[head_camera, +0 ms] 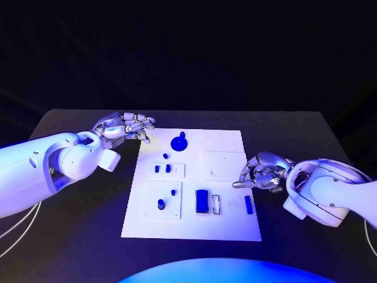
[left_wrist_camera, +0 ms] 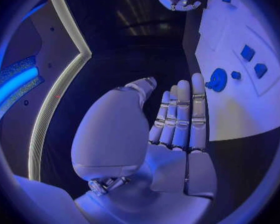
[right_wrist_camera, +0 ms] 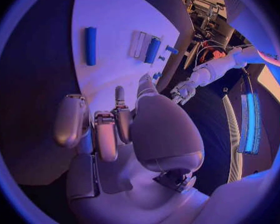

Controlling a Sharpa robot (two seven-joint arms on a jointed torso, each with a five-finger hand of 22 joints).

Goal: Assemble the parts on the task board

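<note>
The white task board point(head_camera: 225, 144) lies mid-table. On it are a round blue part point(head_camera: 179, 142), two small blue blocks point(head_camera: 161, 168), two short blue pegs point(head_camera: 162, 204), a blue bar point(head_camera: 202, 201) set in a slot, and a loose blue bar point(head_camera: 249, 204). My left hand point(head_camera: 127, 125) hovers by the board's far left corner, just left of the round part point(left_wrist_camera: 217, 79). Its fingers point(left_wrist_camera: 177, 114) are stretched out and hold nothing. My right hand point(head_camera: 261, 172) sits at the board's right edge, above the loose bar point(right_wrist_camera: 90, 45). Its fingers point(right_wrist_camera: 105, 134) are curled in with nothing in them.
The black table point(head_camera: 86, 194) runs around the board on all sides, with bare strips on the left and right. A raised white square plate point(head_camera: 224, 165) on the board lies just left of my right hand.
</note>
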